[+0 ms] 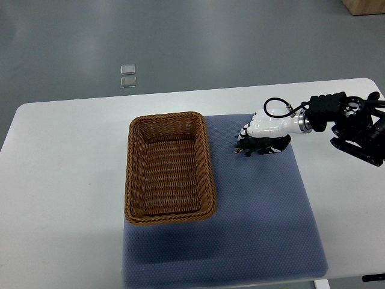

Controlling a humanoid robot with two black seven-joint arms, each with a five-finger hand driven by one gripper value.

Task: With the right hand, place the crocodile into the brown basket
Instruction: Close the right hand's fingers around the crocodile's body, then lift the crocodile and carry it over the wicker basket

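even overhead light, soft shadows, sharp

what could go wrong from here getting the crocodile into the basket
1. The right hand sits over the crocodile and covers only part of it. How firm the hold is cannot be seen, so the toy might slip onto the blue mat during the carry.
2. The brown basket has a raised rim facing the hand. A low carry could catch that rim and push the basket.

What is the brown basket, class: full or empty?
Empty: only bare weave shows inside the brown basket; the crocodile lies outside, by the right hand.
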